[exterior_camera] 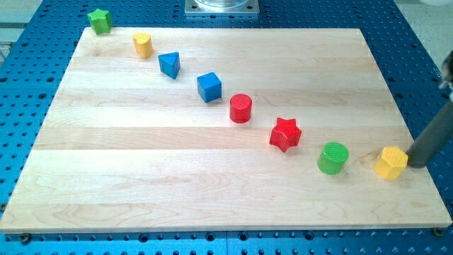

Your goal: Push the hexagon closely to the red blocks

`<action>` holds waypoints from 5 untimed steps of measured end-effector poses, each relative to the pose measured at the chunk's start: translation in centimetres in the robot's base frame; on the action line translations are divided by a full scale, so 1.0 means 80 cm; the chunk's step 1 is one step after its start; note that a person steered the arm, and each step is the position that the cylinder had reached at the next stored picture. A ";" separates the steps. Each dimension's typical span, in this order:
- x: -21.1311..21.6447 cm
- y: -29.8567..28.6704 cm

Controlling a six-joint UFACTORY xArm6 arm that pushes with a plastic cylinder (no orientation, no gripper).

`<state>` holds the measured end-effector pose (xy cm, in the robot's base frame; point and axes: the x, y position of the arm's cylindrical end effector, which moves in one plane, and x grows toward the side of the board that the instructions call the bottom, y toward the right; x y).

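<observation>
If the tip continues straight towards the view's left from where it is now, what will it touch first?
Most likely the yellow hexagon: my tip sits just at its right side. Beyond it in that line is the green cylinder.

Board [212, 184]: pale wood, smooth, visible grain, jointed strips. Table [28, 92] beneath: blue metal, perforated. Yellow hexagon [390, 163], red star [285, 134], red cylinder [241, 108]: matt plastic. Rod, my tip [410, 166]: dark, matt.

Yellow hexagon [391, 163]; red star [285, 134]; red cylinder [241, 108]; pale wood-grain board [177, 177].
</observation>
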<state>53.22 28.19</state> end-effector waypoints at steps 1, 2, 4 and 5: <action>0.027 0.022; 0.030 -0.019; -0.037 -0.098; -0.070 -0.160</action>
<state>47.65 15.35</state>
